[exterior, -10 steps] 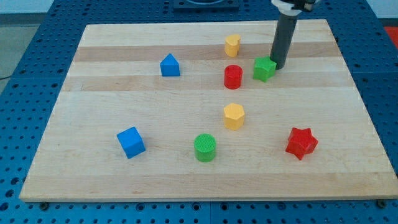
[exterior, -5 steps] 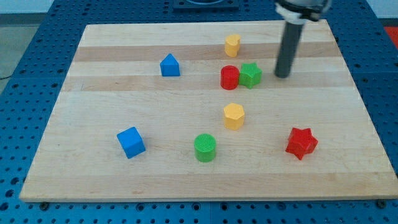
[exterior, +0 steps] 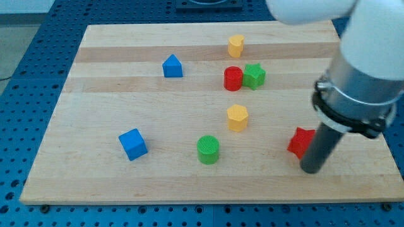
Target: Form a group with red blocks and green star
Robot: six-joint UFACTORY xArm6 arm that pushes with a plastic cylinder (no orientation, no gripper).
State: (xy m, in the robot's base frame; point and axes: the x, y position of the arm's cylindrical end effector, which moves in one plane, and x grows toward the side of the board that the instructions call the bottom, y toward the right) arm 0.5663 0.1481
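The green star touches the red cylinder on its right side, at the upper middle of the board. The red star sits at the lower right, partly hidden by my rod. My tip rests on the board just right of and below the red star, against or very near it; contact cannot be told.
A yellow block stands above the red cylinder and a yellow hexagonal block below it. A green cylinder, a blue cube and a blue house-shaped block lie to the left. The arm's white body covers the board's right edge.
The green star was pushed left against the red cylinder. My tip then left it and swung down to the red star at the lower right. The red star has shifted slightly left.
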